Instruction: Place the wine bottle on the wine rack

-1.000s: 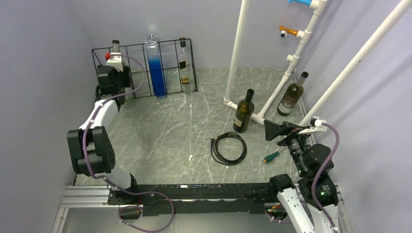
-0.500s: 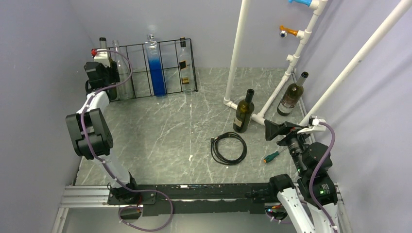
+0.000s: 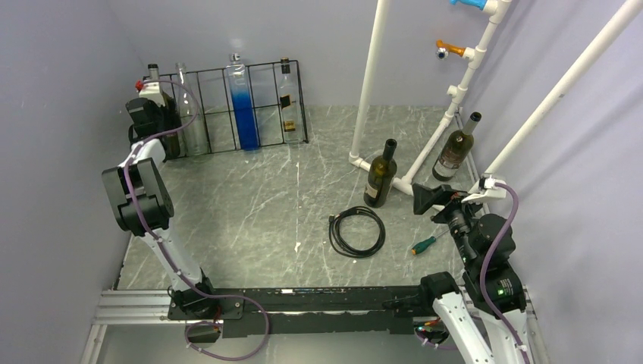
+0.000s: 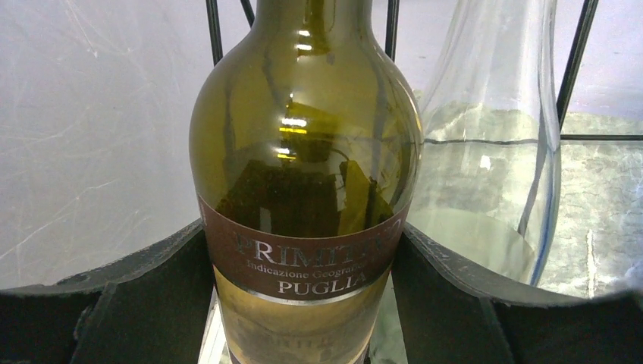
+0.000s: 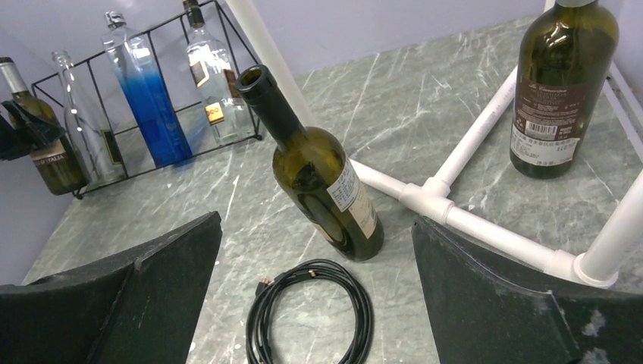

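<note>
On my overhead feed the wine rack (image 3: 227,114) sits at eleven o'clock on the bench (image 3: 250,197), against the back wall. The left gripper (image 3: 152,115) is reaching into its nine o'clock end, and its jaws are clamped on the wine bottle (image 4: 303,152), one pad on each side of the brown Puglia label. The bottle stands upright in the end slot with the rack's wires behind it; I cannot tell whether its base is down on the frame. Just beside it at three o'clock stands a clear glass bottle (image 4: 493,189), then a blue bottle (image 3: 243,106) and a clear liquor bottle (image 3: 286,98) further along. The right gripper (image 3: 431,202) hangs at four o'clock with its jaws wide apart and empty, facing a dark green bottle (image 3: 381,174) and a black cable coil (image 3: 357,231).
</note>
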`<state>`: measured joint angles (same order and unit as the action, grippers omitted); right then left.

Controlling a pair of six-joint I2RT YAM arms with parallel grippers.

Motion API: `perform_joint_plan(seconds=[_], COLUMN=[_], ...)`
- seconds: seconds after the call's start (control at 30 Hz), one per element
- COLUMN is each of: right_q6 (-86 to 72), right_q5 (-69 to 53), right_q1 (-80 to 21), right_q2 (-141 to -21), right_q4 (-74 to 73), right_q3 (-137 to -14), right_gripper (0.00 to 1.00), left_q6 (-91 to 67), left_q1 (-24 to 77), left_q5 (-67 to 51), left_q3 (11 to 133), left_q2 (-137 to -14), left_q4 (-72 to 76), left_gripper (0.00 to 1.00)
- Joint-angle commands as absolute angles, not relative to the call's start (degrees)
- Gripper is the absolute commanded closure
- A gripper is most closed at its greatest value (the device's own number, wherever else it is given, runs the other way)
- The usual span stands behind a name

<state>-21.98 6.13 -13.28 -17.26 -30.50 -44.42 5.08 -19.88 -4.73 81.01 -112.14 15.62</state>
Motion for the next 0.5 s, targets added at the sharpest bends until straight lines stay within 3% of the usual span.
perform_joint_plan(seconds=[0.0, 0.3, 0.47], right_q6=[-21.25, -21.46, -21.28], right_q5=[7.06, 6.77, 6.97], right_q1=[-13.36, -13.36, -13.36], right_q2=[-18.53, -19.09, -19.12], right_q4=[-28.86, -28.89, -29.35], right_q3=[-45.82, -45.5, -45.92], right_gripper=[0.01, 0.01, 0.01], left_q6=[3.99, 2.04, 1.68], left_q1=[-19.93, -20.0, -19.98], left_q5=[-6.66, -6.86, -6.86], left_q3=[86.08, 88.94, 89.58], left_q2=[-111.93, -114.79, -115.59], left_q4=[23.04, 21.55, 20.26], left_gripper=[1.0, 1.0, 0.89])
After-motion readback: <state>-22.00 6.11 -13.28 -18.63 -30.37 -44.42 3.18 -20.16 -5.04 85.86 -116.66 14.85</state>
